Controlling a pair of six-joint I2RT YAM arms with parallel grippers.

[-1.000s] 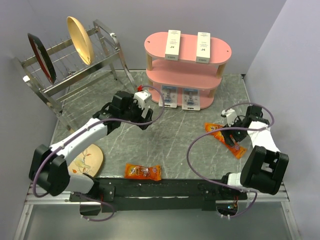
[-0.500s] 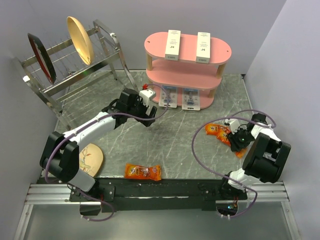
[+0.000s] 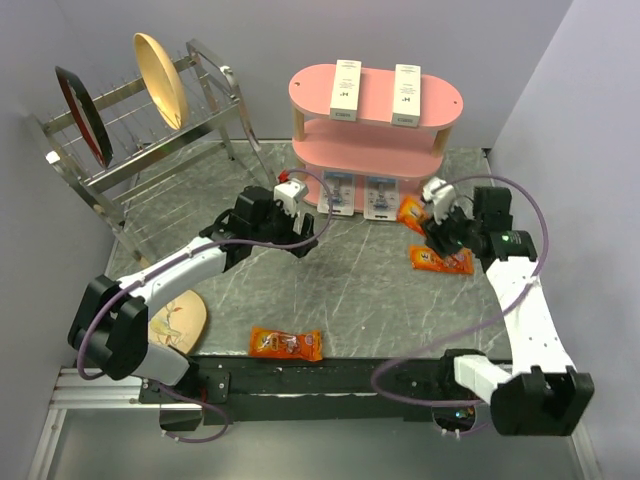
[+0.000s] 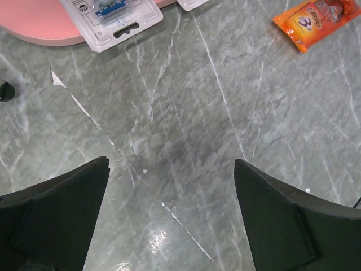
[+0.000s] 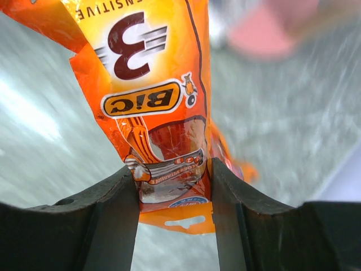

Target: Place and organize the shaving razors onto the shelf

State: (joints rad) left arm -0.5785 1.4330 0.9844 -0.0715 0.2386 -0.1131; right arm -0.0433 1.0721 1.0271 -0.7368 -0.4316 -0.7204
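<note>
**item: orange razor packet, held in right pincer**

orange printed-film razor packet [image 5: 163, 107], with razors showing through its clear window, is sitting pinched by its lower end in the right gripper [image 5: 174, 180]. its long axis is running straight out ahead of the fingertips. seen from overhead, it is hanging just beside the right end of the lowest board of the pink three-tier oval shelf [image 3: 375, 95]. the shelf is lying ahead and left of the pincer, and the right arm is nearer to it. two clear blister razor packs [image 3: 337, 192] are lying on that board. left gripper [image 4: 172, 169] is hovering spread wide, holding nothing.
</note>
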